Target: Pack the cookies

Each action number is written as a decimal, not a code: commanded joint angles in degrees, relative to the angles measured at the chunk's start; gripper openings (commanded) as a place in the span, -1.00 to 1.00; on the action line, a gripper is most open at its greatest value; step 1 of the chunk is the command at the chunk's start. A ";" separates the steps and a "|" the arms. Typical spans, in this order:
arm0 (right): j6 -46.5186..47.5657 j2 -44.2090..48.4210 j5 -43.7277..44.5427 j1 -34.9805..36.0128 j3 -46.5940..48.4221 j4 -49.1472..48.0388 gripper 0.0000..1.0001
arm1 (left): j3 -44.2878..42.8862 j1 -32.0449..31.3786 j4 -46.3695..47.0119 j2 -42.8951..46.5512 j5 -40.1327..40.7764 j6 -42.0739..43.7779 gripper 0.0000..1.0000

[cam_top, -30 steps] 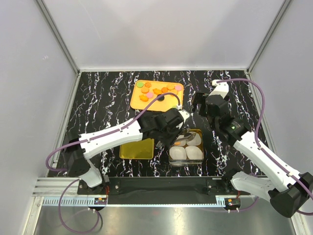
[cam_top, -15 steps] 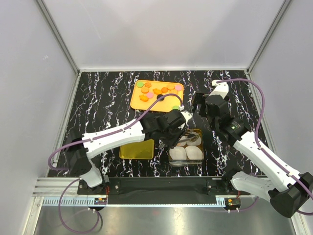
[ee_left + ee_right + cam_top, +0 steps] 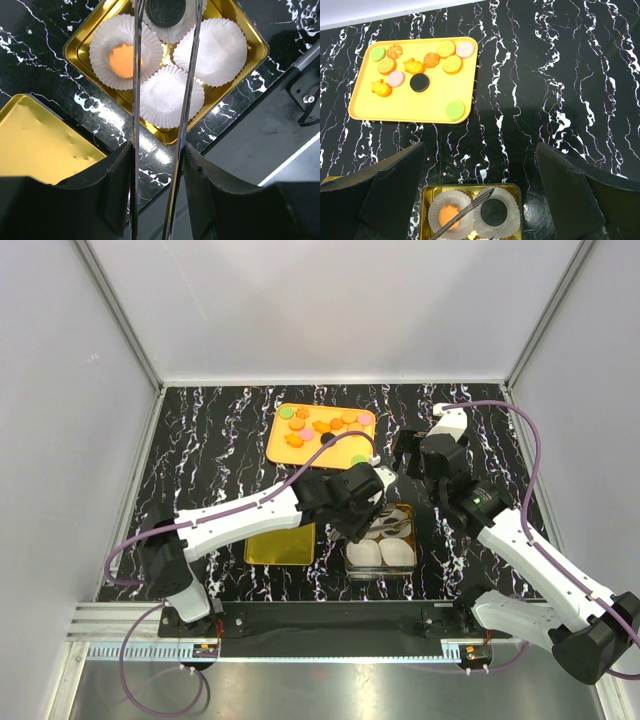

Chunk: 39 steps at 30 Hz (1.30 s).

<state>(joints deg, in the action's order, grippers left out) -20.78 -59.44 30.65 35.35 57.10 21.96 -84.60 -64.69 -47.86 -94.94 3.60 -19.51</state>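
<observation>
Left tool [image 3: 159, 160]: clamped on tweezers [image 3: 136, 100] — their arms either side of a black cookie [image 3: 165, 10] lying in a paper cup [image 3: 172, 33].
Right tool [image 3: 477, 187]: jaws wide, holding nothing.
Cookies [image 3: 452, 64]: mostly on the orange tray [image 3: 420, 107] — one orange and one black cookie [image 3: 125, 60] cupped in the gold tin [image 3: 255, 50].

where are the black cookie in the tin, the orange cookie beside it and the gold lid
black cookie [image 3: 165, 11], left wrist view, its middle
orange cookie [image 3: 122, 61], left wrist view, its middle
gold lid [image 3: 45, 145], left wrist view, its flat face

The left arm [image 3: 240, 515] reaches right across the middle, the left claw [image 3: 157, 160] gripping tongs [image 3: 135, 75] (its 2 fingers close together). The right arm [image 3: 520, 540] bends inward, the right claw [image 3: 480, 195] spread wide.
</observation>
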 commanded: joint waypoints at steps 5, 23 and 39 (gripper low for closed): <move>-0.23 0.82 -0.33 -0.02 1.26 -1.65 1.00 | -4.52 1.39 1.01 4.14 -1.22 0.96 -0.14; 0.12 -0.77 -3.76 0.07 0.99 -3.06 0.99 | -15.33 27.32 -1.01 -3.49 11.16 3.07 -0.10; 0.21 -0.50 -4.46 0.07 0.29 -2.97 0.99 | -21.75 31.29 -0.48 -15.36 6.34 4.92 -0.02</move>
<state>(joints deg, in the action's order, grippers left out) -20.75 -60.29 26.24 35.35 57.08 21.67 -102.87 -33.19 -50.06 -109.95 11.55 -15.57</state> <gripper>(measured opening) 0.994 0.491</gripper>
